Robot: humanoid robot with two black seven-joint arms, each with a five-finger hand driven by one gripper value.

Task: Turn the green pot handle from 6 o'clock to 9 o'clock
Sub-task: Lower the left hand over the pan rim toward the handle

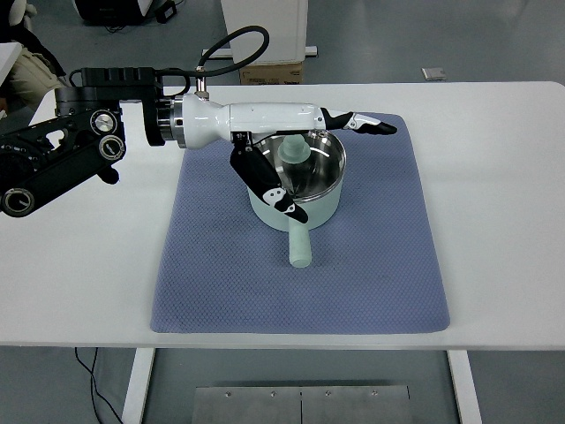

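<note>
A pale green pot (pixel 309 208) with a shiny steel inside stands on the blue-grey mat (pixel 371 274). Its short green handle (pixel 298 247) points toward the table's front edge, about 6 o'clock. My left hand (pixel 300 159) reaches in from the left and hovers over the pot. Its long fingers (pixel 366 124) stretch out past the pot's far rim, and its thumb (pixel 269 185) angles down along the pot's left side toward the handle's root. The hand is spread and holds nothing. The right arm does not show.
The mat lies in the middle of a white table (pixel 503 194). A cardboard box (pixel 272 72) and a white cabinet (pixel 265 26) stand on the floor behind the table. A person's sleeve (pixel 22 62) shows at the far left.
</note>
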